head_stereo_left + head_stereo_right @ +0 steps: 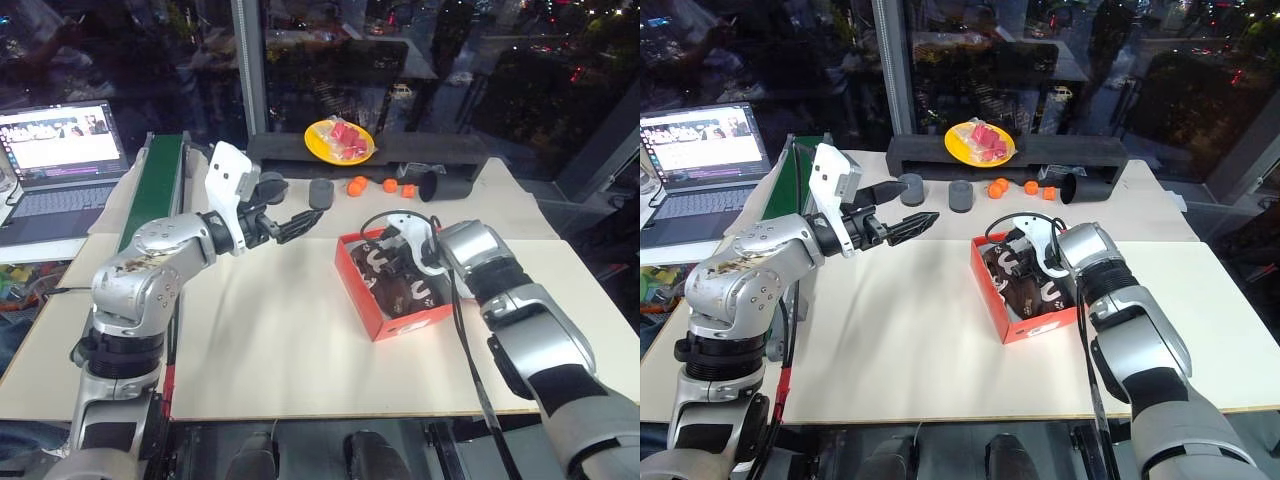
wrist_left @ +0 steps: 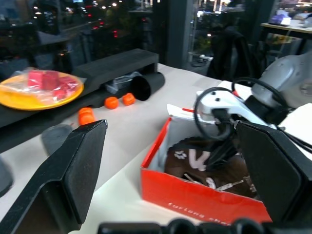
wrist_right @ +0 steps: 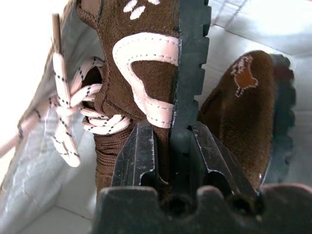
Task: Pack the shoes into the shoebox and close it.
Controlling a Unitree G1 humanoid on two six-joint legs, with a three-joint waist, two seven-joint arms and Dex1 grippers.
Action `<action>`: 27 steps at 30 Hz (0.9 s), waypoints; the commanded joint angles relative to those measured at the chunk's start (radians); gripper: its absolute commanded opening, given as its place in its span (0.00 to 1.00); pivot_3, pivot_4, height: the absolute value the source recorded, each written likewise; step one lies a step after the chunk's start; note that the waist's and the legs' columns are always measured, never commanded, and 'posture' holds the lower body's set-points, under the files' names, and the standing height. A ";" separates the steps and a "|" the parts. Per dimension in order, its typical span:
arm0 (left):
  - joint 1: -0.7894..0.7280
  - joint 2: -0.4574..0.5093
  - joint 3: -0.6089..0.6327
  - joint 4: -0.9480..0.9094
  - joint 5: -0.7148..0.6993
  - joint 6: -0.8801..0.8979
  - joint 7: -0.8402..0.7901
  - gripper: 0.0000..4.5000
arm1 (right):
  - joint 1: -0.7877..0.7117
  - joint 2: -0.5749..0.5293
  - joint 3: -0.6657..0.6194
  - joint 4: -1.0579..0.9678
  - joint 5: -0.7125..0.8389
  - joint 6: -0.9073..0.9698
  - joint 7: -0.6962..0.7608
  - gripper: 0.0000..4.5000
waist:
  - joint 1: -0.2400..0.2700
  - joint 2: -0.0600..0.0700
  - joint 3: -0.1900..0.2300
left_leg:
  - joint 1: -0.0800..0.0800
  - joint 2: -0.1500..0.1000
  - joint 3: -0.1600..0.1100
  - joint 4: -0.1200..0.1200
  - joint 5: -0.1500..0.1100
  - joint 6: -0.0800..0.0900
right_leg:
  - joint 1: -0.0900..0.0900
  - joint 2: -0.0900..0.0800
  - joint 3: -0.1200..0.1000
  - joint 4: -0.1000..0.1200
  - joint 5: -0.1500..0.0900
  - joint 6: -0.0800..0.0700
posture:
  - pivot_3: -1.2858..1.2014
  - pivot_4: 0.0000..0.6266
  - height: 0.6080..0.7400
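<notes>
Both brown shoes [image 1: 398, 280] lie in the open red-orange shoebox [image 1: 368, 300] right of centre on the bench [image 1: 270, 340]; white lettering on its front wall [image 2: 195, 214] seems to begin "furlong", the rest unreadable. The right gripper [image 3: 168, 151] reaches into the box, fingers pinching one shoe's sole edge. The left gripper [image 1: 300, 222] hovers at centre left, fingers spread.

Overhead light is falling brightly on the table [image 1: 280, 330], leaving the windows behind it dark, with small city lights glinting in the glass. The laptop screen [image 1: 62, 135] left of the table is glowing washed-out. Over the table, the left gripper's fingers [image 2: 73, 170] are looming soft and unfocused, while the box's white lining [image 3: 44, 161] is glaring
</notes>
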 commanded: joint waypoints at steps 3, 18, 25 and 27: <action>-0.030 -0.002 -0.002 -0.025 -0.006 -0.005 -0.003 1.00 | 0.030 0.016 -0.023 0.060 -0.009 0.086 0.058 0.37 | 0.001 0.001 0.000 | 0.000 0.004 -0.002 -0.003 0.000 0.001 | -0.002 0.005 0.000 0.001 0.000 0.000 | 0.52 0.24 1.00; -0.040 0.000 -0.013 -0.015 -0.004 -0.008 -0.016 1.00 | 0.061 -0.077 -0.164 -0.454 0.103 0.390 0.054 0.99 | 0.011 0.014 0.007 | -0.020 0.004 -0.002 -0.012 0.003 0.004 | -0.025 0.006 0.002 0.002 0.003 -0.005 | 0.52 0.24 1.00; -0.059 0.020 -0.030 0.007 -0.004 -0.008 -0.063 1.00 | 0.095 -0.164 -0.369 -0.851 0.272 0.613 0.028 0.99 | 0.015 0.016 0.008 | -0.029 0.004 -0.002 -0.012 0.003 0.004 | -0.037 0.006 0.002 0.009 0.003 -0.005 | 0.52 0.24 1.00; -0.064 0.028 -0.044 0.013 -0.010 -0.006 -0.096 1.00 | 0.152 -0.193 -0.415 -0.939 0.245 0.578 -0.044 0.93 | 0.022 0.016 0.008 | -0.029 0.004 -0.002 -0.012 0.003 0.004 | -0.037 0.006 0.002 0.008 0.003 -0.006 | 0.52 0.24 1.00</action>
